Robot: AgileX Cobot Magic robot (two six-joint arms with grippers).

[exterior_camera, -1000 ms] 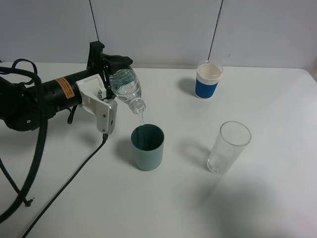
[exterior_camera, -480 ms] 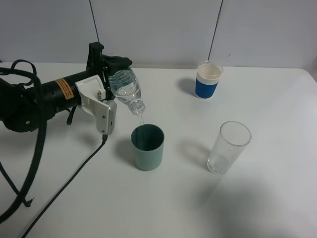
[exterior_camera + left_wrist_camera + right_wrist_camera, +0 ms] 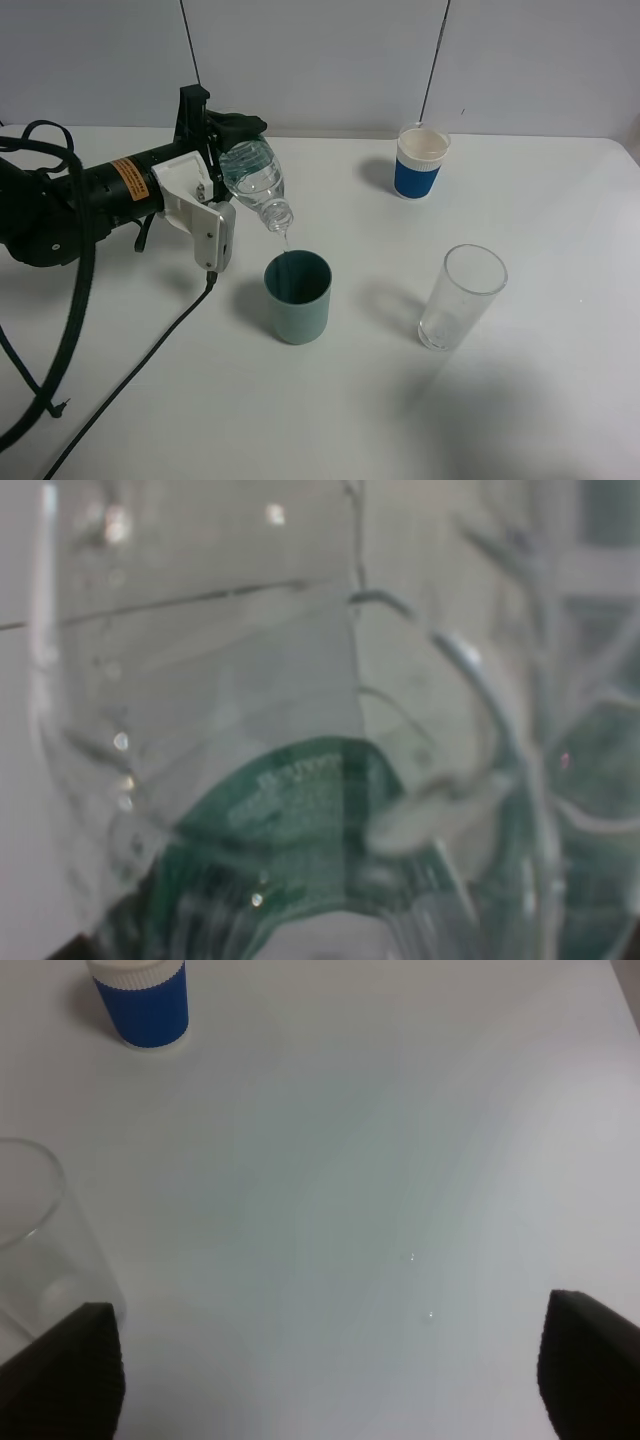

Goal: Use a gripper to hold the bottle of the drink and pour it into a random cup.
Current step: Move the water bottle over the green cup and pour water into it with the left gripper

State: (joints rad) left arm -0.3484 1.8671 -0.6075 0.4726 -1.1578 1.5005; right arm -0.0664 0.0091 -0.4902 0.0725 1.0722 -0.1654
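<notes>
My left gripper (image 3: 220, 172) is shut on the bottle of the drink (image 3: 255, 178), a small clear plastic bottle. It holds the bottle tilted, mouth down, just above the teal-green cup (image 3: 298, 297). A thin stream of clear liquid runs from the mouth into the cup. In the left wrist view the bottle (image 3: 300, 680) fills the frame, with its green label low in the picture. My right gripper (image 3: 325, 1365) is open and empty over bare table; only its dark fingertips (image 3: 60, 1365) show, and it is out of the exterior high view.
A white cup with a blue sleeve (image 3: 420, 162) stands at the back right; it also shows in the right wrist view (image 3: 140, 995). A tall clear glass (image 3: 460, 297) stands right of the teal cup. Black cables (image 3: 150, 350) trail over the table's front left.
Almost nothing differs. The bottle stays tilted over the teal cup and the thin stream keeps running.
</notes>
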